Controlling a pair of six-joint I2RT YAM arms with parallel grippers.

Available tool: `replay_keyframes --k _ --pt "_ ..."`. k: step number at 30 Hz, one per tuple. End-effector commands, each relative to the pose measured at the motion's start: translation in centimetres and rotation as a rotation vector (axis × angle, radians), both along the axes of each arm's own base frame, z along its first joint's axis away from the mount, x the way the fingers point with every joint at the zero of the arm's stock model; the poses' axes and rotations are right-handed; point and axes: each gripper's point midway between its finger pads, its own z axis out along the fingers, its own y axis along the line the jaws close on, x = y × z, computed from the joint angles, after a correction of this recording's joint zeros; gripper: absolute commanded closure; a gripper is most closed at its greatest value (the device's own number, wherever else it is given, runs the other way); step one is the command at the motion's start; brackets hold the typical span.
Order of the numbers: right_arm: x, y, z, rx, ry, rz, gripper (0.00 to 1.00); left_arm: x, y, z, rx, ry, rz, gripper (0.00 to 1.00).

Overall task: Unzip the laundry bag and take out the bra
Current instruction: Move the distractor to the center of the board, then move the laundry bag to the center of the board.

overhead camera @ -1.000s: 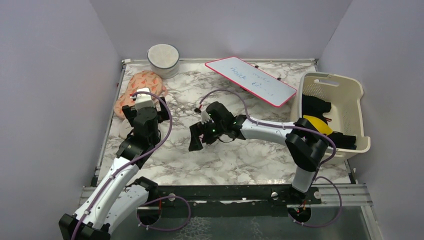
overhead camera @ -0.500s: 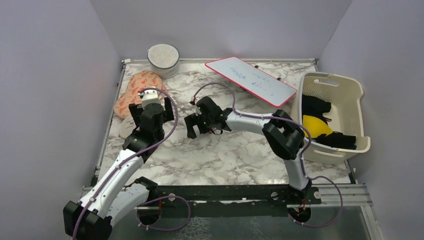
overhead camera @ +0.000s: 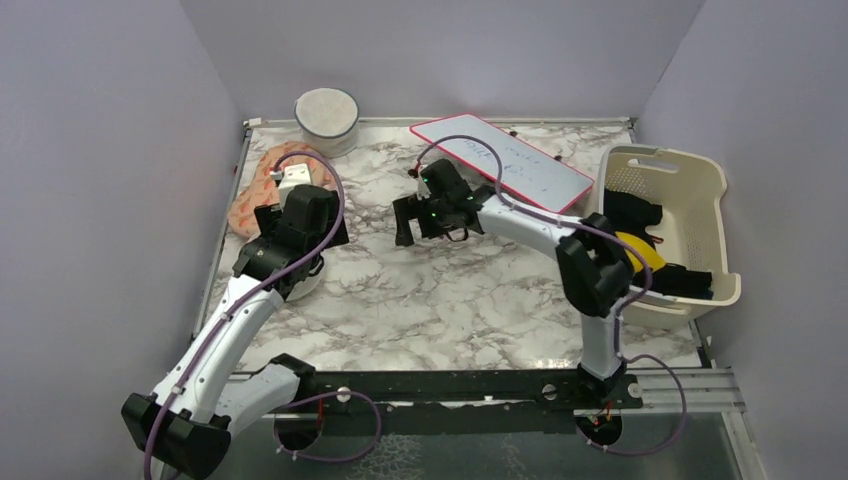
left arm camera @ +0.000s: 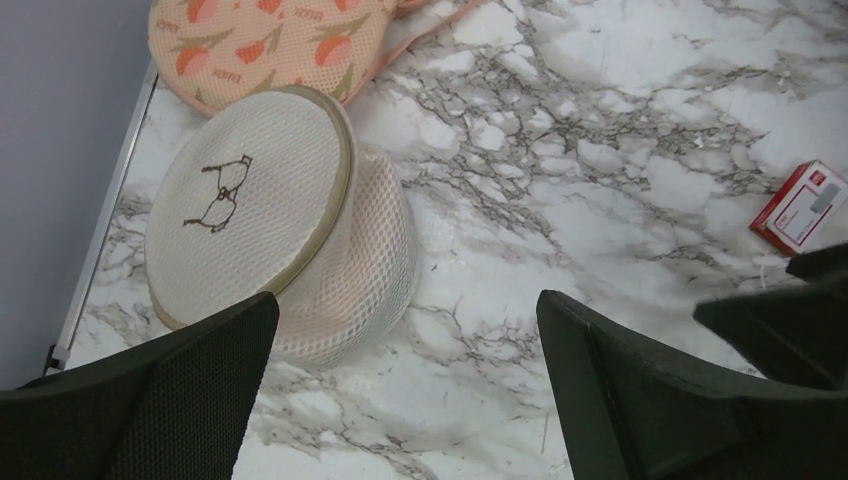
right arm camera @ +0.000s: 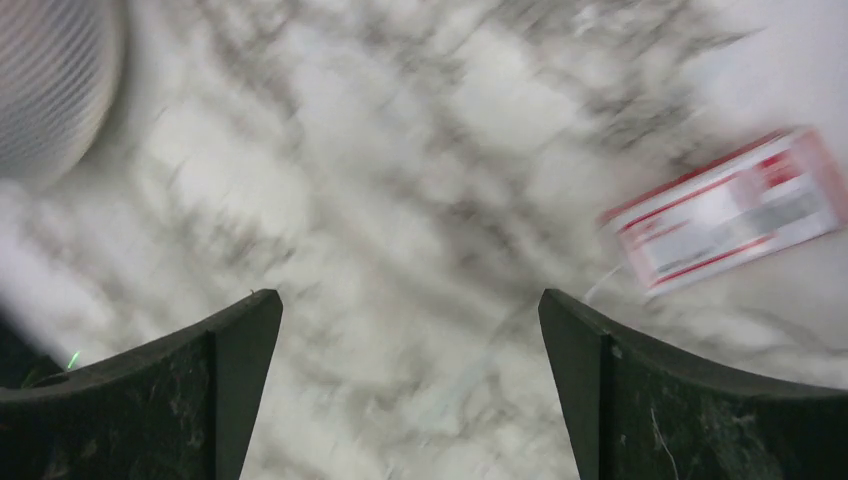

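Observation:
The laundry bag (left arm camera: 250, 215) is a round cream mesh pouch with a small dark mark on its face. It lies zipped on the marble at the left, in the left wrist view. A faint pink tone shows through its side wall; the bra itself is hidden. In the top view my left arm covers the bag. My left gripper (left arm camera: 407, 305) is open and empty, hovering just right of the bag; it also shows in the top view (overhead camera: 308, 222). My right gripper (right arm camera: 410, 300) is open and empty over bare marble at mid table (overhead camera: 405, 228).
A peach orange-patterned pouch (overhead camera: 252, 195) lies behind the bag. A small red-and-white box (right arm camera: 730, 210) lies by the right gripper. A round cream tub (overhead camera: 326, 118), a whiteboard (overhead camera: 500, 160) and a cream basket (overhead camera: 690, 165) holding black clothes and a yellow garment (overhead camera: 635, 248) stand further off.
My right gripper has moved from the middle of the table toward the back. My left gripper has moved a little toward the front and right, above the bag.

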Motion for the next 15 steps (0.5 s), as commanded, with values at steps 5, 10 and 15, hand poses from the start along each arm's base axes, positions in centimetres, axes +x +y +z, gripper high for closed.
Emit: replay_keyframes --k 5,10,15 --pt "-12.0 0.1 5.4 0.229 0.172 0.218 0.0 -0.8 0.3 -4.0 0.112 0.08 -0.127 0.01" --pt "-15.8 -4.7 10.0 0.205 0.178 0.154 0.0 0.8 2.5 -3.0 0.181 0.103 0.002 0.01" --pt "-18.2 -6.8 11.9 0.214 0.175 0.166 0.0 2.5 6.3 -3.7 0.155 0.113 0.134 0.01"
